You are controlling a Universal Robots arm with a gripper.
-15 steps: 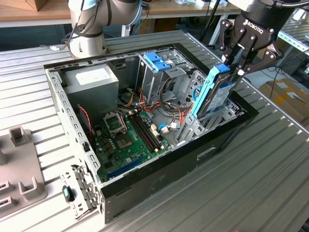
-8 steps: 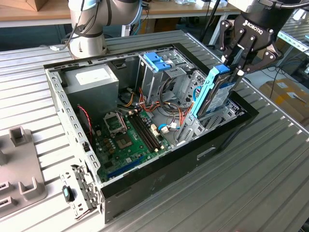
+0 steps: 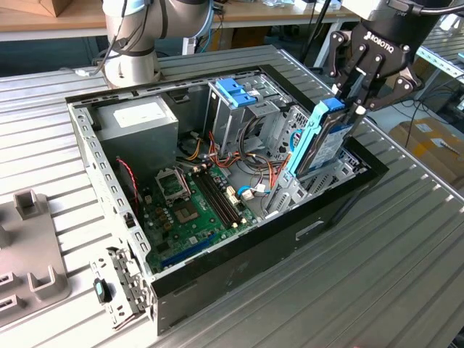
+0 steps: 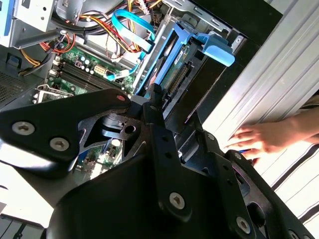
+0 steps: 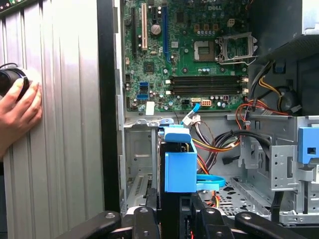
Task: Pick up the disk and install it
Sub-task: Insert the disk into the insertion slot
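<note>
- The disk (image 3: 324, 141) is held upright on its edge by the gripper (image 3: 346, 110). The claw's fingers are closed narrowly on the disk's upper end, on the light-blue carrier rail.
- The lower part of the disk is sunk into the metal drive bay inside the computer case (image 3: 239, 283), against the case wall at the exterior view's right. Its upper part stands clear above the case rim.
- In both wrist views the disk (image 4: 172, 74) (image 5: 179, 167) is seen end-on between the black gripper links, with its blue carrier tab towards the camera.
- The green motherboard (image 3: 192, 210) is laid flat on the floor of the case, and the grey power supply (image 3: 141, 119) is set in the far corner.
- A metal cage with a blue latch (image 3: 235, 90) on top is fixed near the middle of the far wall, apart from the disk.
- The case is placed on a ribbed metal tabletop (image 3: 391, 268).
- A person's hand (image 4: 264, 137) (image 5: 20, 107) is rested on the tabletop well away from the case wall.
</note>
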